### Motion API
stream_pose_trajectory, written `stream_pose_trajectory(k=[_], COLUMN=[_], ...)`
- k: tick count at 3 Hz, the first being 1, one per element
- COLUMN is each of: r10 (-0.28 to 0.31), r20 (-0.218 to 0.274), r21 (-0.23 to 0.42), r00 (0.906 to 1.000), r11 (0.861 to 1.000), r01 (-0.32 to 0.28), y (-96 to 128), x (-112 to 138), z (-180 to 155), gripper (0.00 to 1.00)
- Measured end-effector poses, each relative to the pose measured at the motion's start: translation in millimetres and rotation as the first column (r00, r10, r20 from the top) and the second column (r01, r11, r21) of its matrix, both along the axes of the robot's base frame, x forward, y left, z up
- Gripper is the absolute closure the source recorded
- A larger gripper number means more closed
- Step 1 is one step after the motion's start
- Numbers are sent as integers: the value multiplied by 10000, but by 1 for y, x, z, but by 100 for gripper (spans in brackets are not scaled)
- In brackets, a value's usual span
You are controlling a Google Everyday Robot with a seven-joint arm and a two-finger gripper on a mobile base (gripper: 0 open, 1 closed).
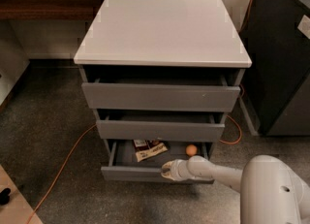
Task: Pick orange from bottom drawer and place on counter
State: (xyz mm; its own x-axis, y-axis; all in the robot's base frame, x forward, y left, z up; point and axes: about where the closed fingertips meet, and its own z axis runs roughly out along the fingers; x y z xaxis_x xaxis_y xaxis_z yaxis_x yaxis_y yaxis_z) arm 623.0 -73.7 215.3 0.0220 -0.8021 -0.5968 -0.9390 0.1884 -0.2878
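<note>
The orange (192, 149) lies inside the open bottom drawer (131, 173), near its right rear corner. My gripper (166, 170) is at the drawer's front edge, left of and in front of the orange and apart from it. The pale arm (218, 172) reaches in from the lower right. The counter (162, 29), the flat light grey top of the cabinet, has nothing on it.
A brown snack packet (149, 149) lies in the same drawer, left of the orange. The two upper drawers (160, 97) stand slightly pulled out. A dark cabinet (286, 72) stands at the right. An orange cable (63, 165) runs across the floor at the left.
</note>
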Motion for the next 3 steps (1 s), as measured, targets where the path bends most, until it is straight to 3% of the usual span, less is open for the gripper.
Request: stream_pose_trajectory(k=[3], r10=[-231], r20=[-241], r21=[370], r00=[9994], r11=[9990], r01=[240], y=[7], x=[-18], z=[4], gripper=[100])
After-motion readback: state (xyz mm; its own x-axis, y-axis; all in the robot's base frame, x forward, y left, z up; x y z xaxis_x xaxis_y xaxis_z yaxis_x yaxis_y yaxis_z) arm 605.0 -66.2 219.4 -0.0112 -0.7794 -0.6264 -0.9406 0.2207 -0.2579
